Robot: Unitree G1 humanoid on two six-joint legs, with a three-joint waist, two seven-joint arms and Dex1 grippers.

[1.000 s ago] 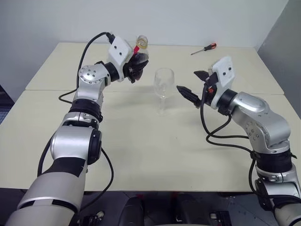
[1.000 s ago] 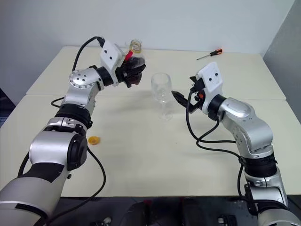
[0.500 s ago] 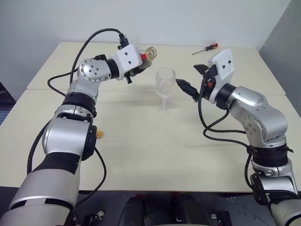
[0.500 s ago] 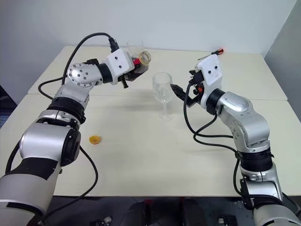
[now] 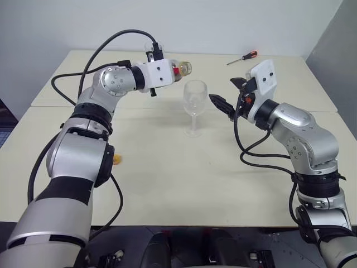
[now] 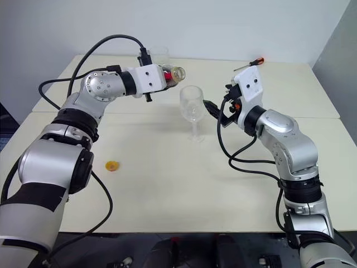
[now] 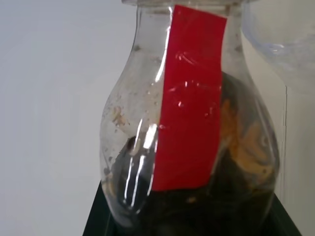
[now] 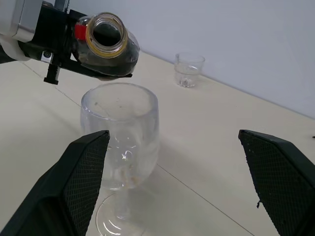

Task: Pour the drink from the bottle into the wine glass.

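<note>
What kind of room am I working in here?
Probably a lab or office test bench: plain cream tables pushed together against a bare white wall, with a red-handled screwdriver lying at the back.

Two cream tables [image 5: 167,184] butted together, seam running left-right. Wine glass [image 5: 194,107] stood upright on the near table, just short of the seam, empty. Clear tumbler [image 8: 189,70] sat on the far table. Red-handled screwdriver [image 5: 242,57] lay far right. Small orange cap [image 6: 112,165] lay near left.
</note>
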